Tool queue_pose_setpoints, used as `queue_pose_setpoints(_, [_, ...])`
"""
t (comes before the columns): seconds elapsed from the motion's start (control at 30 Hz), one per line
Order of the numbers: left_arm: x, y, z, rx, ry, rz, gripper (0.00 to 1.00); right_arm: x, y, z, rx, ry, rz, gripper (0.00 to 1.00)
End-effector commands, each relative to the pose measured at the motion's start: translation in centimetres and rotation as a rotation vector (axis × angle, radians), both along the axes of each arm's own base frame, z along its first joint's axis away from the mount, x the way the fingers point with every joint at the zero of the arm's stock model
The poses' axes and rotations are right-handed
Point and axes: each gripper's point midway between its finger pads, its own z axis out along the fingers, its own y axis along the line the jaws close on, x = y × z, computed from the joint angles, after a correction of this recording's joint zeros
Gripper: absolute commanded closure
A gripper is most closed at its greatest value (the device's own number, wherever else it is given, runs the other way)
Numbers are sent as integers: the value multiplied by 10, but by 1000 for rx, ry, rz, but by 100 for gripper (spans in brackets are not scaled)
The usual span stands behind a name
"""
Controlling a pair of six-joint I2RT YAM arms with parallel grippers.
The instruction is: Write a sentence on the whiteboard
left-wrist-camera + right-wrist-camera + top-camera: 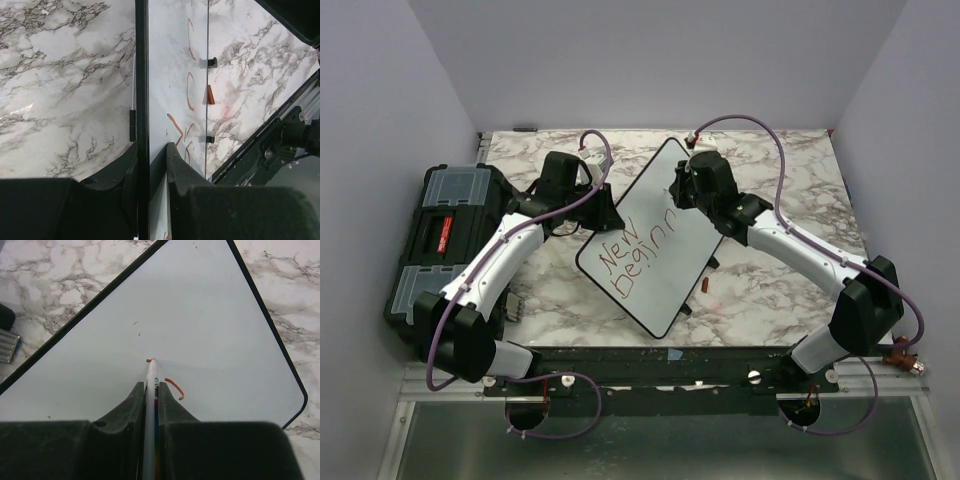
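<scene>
The whiteboard [655, 262] lies tilted on the marble table, its black frame turned diagonally. Red lettering, the sentence [632, 248], reads "New" over "Beginn" in two lines. My left gripper [603, 212] is shut on the whiteboard's left edge; in the left wrist view the black frame [142, 90] runs between the fingers [175, 160]. My right gripper [686, 190] is shut on a white marker [150, 390], its tip touching the board [200, 315] beside a short red stroke [175, 387].
A black toolbox [440, 240] stands at the left edge of the table. A small red marker cap [706, 284] lies on the marble by the board's right edge. A metal rail [670, 375] runs along the front.
</scene>
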Motion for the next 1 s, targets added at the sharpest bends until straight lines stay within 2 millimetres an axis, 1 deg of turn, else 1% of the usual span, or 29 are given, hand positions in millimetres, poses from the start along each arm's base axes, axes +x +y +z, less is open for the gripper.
queue_pose_setpoints(0.0, [-4, 18, -35, 191, -21, -36, 100, -1, 4, -6, 11, 16, 18, 99])
queue_pose_setpoints(0.13, [-4, 17, -34, 188, -22, -38, 100, -5, -1, -18, -3, 31, 8, 99])
queue_pose_setpoints(0.2, [-5, 17, -34, 188, -22, -38, 100, -6, -3, -21, -8, 35, 2, 99])
queue_pose_setpoints(0.3, [-5, 17, -35, 189, -19, -37, 100, -7, -7, -17, -12, 25, -6, 99])
queue_pose_setpoints(0.5, [-5, 18, -35, 191, -16, -36, 100, -9, -23, 1, -35, -25, -45, 99])
queue_pose_setpoints(0.6, [-5, 18, -35, 191, -16, -36, 100, -8, -30, 5, -30, -35, -60, 99])
queue_pose_setpoints(0.77, [-4, 18, -36, 194, -15, -36, 100, -5, -37, 2, -29, -30, -70, 99])
queue_pose_setpoints(0.97, [-4, 18, -37, 195, -13, -36, 100, 2, -30, -2, -24, -21, -55, 99])
